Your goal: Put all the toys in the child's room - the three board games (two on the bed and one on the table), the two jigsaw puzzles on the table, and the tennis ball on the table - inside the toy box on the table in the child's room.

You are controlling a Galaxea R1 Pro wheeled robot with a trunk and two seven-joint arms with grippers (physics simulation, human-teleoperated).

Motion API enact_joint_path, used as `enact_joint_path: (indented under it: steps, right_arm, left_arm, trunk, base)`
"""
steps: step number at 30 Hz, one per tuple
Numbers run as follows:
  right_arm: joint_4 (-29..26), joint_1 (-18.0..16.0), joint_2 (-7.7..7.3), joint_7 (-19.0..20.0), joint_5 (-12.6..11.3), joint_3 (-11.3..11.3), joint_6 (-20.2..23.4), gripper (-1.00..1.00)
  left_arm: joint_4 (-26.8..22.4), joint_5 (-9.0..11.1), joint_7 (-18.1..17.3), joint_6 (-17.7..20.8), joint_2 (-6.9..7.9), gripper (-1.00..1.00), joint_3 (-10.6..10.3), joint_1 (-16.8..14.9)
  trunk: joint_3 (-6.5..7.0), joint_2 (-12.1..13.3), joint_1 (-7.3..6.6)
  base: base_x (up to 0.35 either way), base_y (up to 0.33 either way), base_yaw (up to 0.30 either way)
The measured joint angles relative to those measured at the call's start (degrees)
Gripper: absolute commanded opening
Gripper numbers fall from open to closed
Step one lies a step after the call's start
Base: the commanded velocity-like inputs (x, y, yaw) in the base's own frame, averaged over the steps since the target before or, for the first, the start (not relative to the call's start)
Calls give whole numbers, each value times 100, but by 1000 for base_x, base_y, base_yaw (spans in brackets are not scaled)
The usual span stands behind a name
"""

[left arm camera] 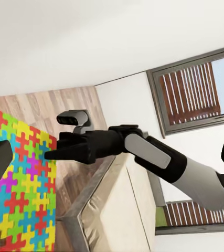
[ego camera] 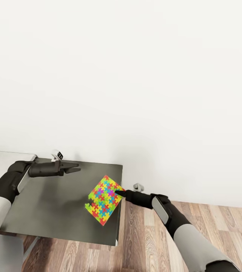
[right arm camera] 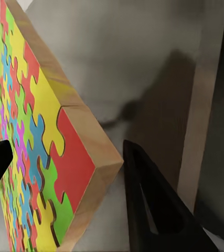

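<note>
A jigsaw puzzle [ego camera: 104, 204] with yellow, red, blue and green pieces hangs tilted just above the right part of the dark grey table [ego camera: 49, 204]. My right gripper [ego camera: 119, 193] is shut on its right corner, with one finger on the patterned face and the other under the wooden edge [right arm camera: 91, 142]. My left gripper [ego camera: 77, 168] hovers open and empty over the table's far left, pointing toward the puzzle [left arm camera: 22, 184]. The left wrist view also takes in the right gripper [left arm camera: 51, 154] and part of the bed [left arm camera: 122, 205]. The toy box, board games and tennis ball are out of view.
A plain white wall [ego camera: 136, 75] rises right behind the table. Wood-plank floor [ego camera: 196, 219] lies to the right of and in front of the table. A grey-framed window [left arm camera: 195, 89] stands beyond the bed.
</note>
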Motion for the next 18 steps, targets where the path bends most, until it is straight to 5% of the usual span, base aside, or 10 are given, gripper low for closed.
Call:
enact_joint_path:
  steps: [18]
  right_arm:
    - [-1, 0, -1, 1, -9, -318, -21, -100]
  left_arm:
    - [0, -18, 0, 54, -7, 100, -7, -17]
  trunk:
    - [0, 0, 0]
  base:
    - [-48, 0, 0]
